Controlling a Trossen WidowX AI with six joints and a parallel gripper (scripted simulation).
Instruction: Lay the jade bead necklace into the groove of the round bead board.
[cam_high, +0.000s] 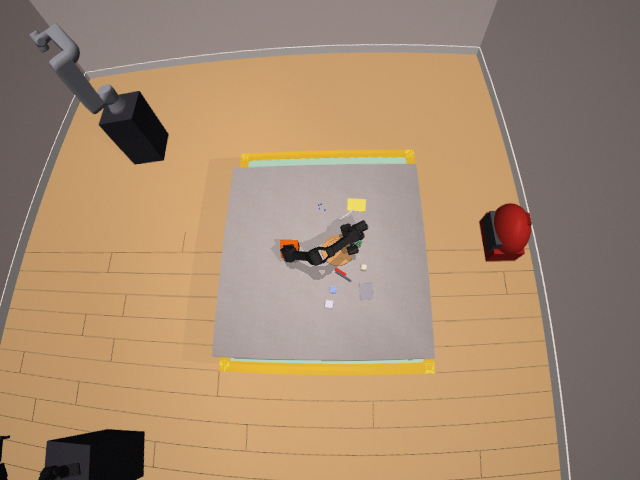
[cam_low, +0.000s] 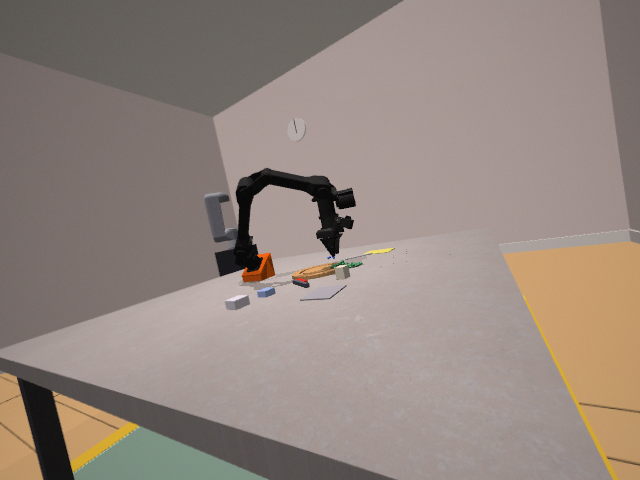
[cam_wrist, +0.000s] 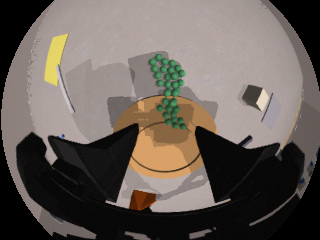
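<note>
Yellow sheet (cam_high: 356, 205) (cam_low: 379, 251) (cam_wrist: 56, 60) near a thin pale stick (cam_high: 346, 214) (cam_low: 356, 256) (cam_wrist: 65, 89), on the grey tabletop (cam_high: 273, 320) (cam_low: 413, 335) (cam_wrist: 215, 35).

1. There was one jade bead necklace (cam_high: 357, 243) (cam_low: 347, 264) (cam_wrist: 171, 76).
2. One round bead board (cam_high: 338, 259) (cam_low: 309, 272) (cam_wrist: 165, 162).
3. Three small blocks: a cream block (cam_high: 363, 267) (cam_low: 342, 272) (cam_wrist: 256, 98), a blue block (cam_high: 332, 289) (cam_low: 266, 292) and a white block (cam_high: 329, 304) (cam_low: 237, 302).
4. Two thin flat pieces: a yellow sheet (cam_high: 356, 205) (cam_low: 381, 251) (cam_wrist: 56, 60) and a grey sheet (cam_high: 366, 291) (cam_low: 324, 292) (cam_wrist: 271, 110).
5. One pale stick (cam_high: 346, 214) (cam_low: 356, 256) (cam_wrist: 65, 89).
6. One wall clock (cam_low: 296, 129).
7. Several blue specks (cam_high: 320, 206) (cam_low: 330, 257) were too small to count surely.

Necklace (cam_high: 357, 244) (cam_low: 354, 265) (cam_wrist: 171, 76): jade green
Bead board (cam_high: 330, 258) (cam_low: 305, 272) (cam_wrist: 150, 169): orange-tan, dark ring line
Gripper (cam_low: 333, 255) (cam_wrist: 167, 128): black
Sheet (cam_high: 356, 205) (cam_low: 380, 251) (cam_wrist: 54, 62): yellow
Arm base (cam_high: 289, 242) (cam_low: 265, 267) (cam_wrist: 142, 199): orange
Tabletop (cam_high: 268, 320) (cam_low: 413, 351) (cam_wrist: 210, 35): grey, faintly mottled
</note>
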